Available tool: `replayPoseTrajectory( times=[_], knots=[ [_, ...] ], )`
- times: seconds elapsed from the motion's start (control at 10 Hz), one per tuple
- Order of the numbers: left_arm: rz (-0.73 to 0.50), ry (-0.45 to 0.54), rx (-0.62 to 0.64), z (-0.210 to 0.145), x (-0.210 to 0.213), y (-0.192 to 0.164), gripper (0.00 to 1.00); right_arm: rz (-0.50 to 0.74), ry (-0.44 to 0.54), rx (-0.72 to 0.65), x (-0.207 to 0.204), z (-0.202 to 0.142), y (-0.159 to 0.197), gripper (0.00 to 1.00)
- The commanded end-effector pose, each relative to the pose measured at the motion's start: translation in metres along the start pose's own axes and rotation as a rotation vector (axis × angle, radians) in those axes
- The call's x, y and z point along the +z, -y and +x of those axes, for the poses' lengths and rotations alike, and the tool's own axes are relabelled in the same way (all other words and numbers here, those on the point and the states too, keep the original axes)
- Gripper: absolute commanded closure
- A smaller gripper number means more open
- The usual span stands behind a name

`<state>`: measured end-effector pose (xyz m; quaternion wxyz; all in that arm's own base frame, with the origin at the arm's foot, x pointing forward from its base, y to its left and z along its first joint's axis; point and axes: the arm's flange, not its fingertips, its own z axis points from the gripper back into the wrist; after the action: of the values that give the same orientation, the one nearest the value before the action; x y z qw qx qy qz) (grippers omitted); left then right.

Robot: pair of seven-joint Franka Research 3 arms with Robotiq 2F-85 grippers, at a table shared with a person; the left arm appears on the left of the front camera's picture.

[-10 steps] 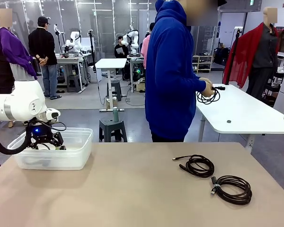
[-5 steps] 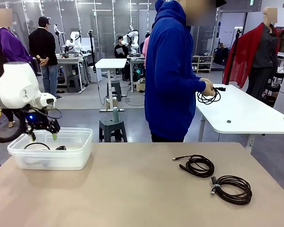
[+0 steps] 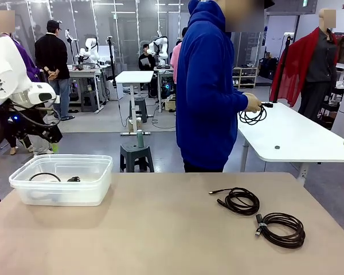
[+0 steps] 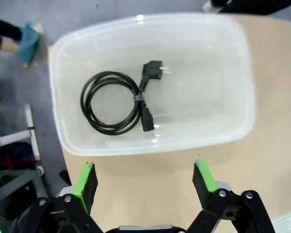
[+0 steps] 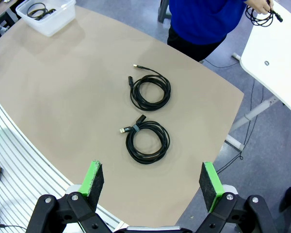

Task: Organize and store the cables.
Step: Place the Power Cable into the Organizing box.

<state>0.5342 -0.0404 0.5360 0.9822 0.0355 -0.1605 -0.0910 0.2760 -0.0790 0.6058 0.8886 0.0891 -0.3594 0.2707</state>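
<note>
Left gripper (image 4: 144, 171) jaws held wide, empty; round black cable coil (image 4: 111, 102) seen beyond fingertips (image 4: 88, 171) in translucent rounded bin (image 4: 235, 131), plug pins (image 4: 166, 71) resolved from wrist. Right gripper (image 5: 153, 171) likewise wide; two coils (image 5: 150, 92) (image 5: 147, 141) laid ahead on matte table (image 5: 63, 92).

Bright, even light falls from overhead across the hall in front of me. Shadows beside the clear bin (image 3: 63, 192) and under the cables (image 3: 241, 201) are soft and pale. My wrist lenses bow the table (image 5: 63, 97) edge into a curve. Small glints sit on the bin's rim, and the far background looks soft.
</note>
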Motion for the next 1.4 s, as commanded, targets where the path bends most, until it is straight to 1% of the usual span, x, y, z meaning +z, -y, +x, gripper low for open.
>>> replayPoseTrajectory(
  times=[0.0, 0.2, 0.3, 0.5, 0.6, 0.7, 0.8, 0.9, 1.0, 1.1, 1.2, 1.3],
  knots=[
    [-0.037, 0.058, -0.114, -0.027, 0.014, 0.012, 0.00, 0.002, 0.002, -0.002, 0.000, -0.001, 0.001, 0.00],
    [-0.087, 0.117, -0.197, -0.059, 0.039, 0.031, 0.00, 0.002, 0.002, -0.002, 0.000, -0.001, 0.001, 0.00],
    [-0.156, 0.123, -0.227, -0.074, 0.048, 0.038, 0.00, 0.002, 0.002, -0.002, 0.000, -0.001, 0.001, 0.00],
    [-0.188, 0.147, -0.267, -0.110, 0.076, 0.045, 0.00, 0.002, 0.002, -0.002, 0.000, -0.001, 0.001, 0.00],
    [-0.235, 0.181, -0.302, -0.125, 0.091, 0.048, 0.00, 0.002, 0.002, -0.002, 0.000, -0.001, 0.001, 0.00],
    [-0.249, 0.207, -0.319, -0.138, 0.110, 0.050, 0.00, 0.002, 0.002, -0.002, 0.000, -0.001, 0.001, 0.00],
    [-0.254, 0.226, -0.329, -0.148, 0.137, 0.050, 0.00, 0.002, 0.002, -0.002, 0.000, -0.001, 0.001, 0.00],
    [-0.264, 0.201, -0.345, -0.157, 0.170, 0.048, 0.00, 0.002, 0.002, -0.002, 0.000, -0.001, 0.001, 0.00],
    [-0.274, 0.211, -0.412, -0.160, 0.183, 0.043, 0.00, 0.002, 0.002, -0.002, 0.000, -0.001, 0.001, 0.00],
    [-0.289, 0.251, -0.491, -0.162, 0.184, 0.033, 0.00, 0.002, 0.002, -0.002, 0.000, -0.001, 0.001, 0.00],
    [-0.292, 0.292, -0.530, -0.163, 0.175, 0.022, 0.00, 0.002, 0.002, -0.002, 0.000, -0.001, 0.001, 0.00],
    [-0.338, 0.342, -0.561, -0.167, 0.176, 0.011, 0.00, 0.002, 0.002, -0.002, 0.000, -0.001, 0.001, 0.00]
  ],
)
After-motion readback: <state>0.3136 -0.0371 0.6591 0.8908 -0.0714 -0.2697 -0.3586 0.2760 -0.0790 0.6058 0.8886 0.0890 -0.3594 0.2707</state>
